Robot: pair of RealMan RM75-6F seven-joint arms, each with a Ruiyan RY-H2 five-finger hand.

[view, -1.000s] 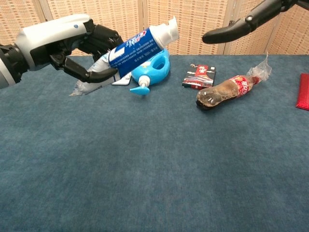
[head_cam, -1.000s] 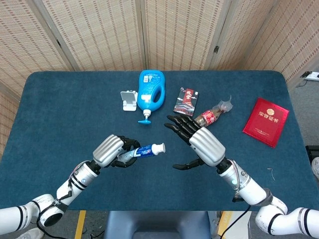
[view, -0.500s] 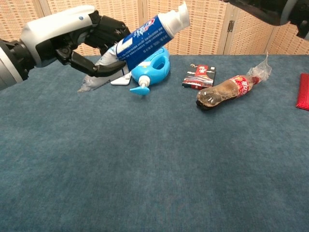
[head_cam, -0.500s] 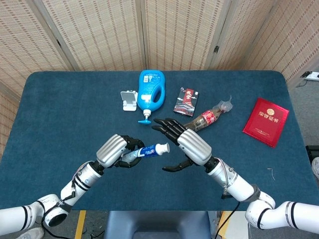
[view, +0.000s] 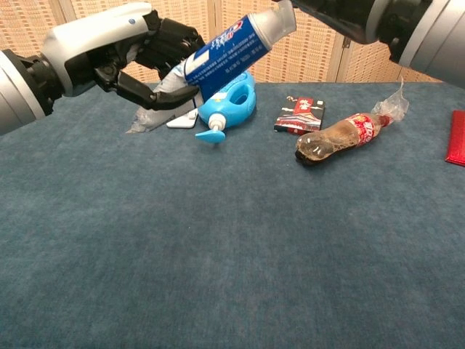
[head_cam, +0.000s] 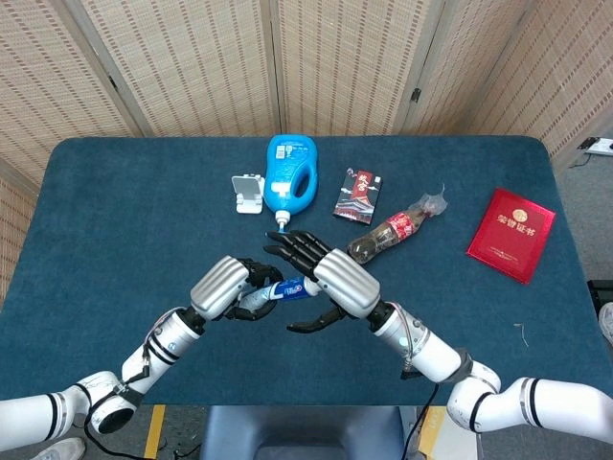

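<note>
Two hands over the table [head_cam: 115, 192], one tube between them. Left hand [head_cam: 222, 286] grasps the toothpaste tube [head_cam: 284, 288] by its crimped end, fingers [view: 145, 98] wrapped round it, cap end raised and pointing toward the right hand [head_cam: 335, 280]. Tube is off the table, held mid-air near the front centre.

Change over the last second: right hand has moved in from the right and now sits right at the cap end, covering it in the head view; a second ago it was well apart. Left hand has lifted the tube a little and moved it slightly to the right. Right fingers [head_cam: 295, 247] are spread, thumb low under the tube; in the chest view the cap [view: 280, 17] is touching or just under the right palm. Not clenched on the tube as far as I can see, so not holding it yet. Reads as a handover or cap grab about to start, not yet made.

Counts on the table: one blue detergent bottle [head_cam: 290, 172], one small white holder [head_cam: 248, 194] beside it, one card pack [head_cam: 359, 195], one crushed cola bottle [head_cam: 395, 230] just beyond the right hand, one red booklet [head_cam: 510, 234] far right. One tube total. All five lie untouched.
</note>
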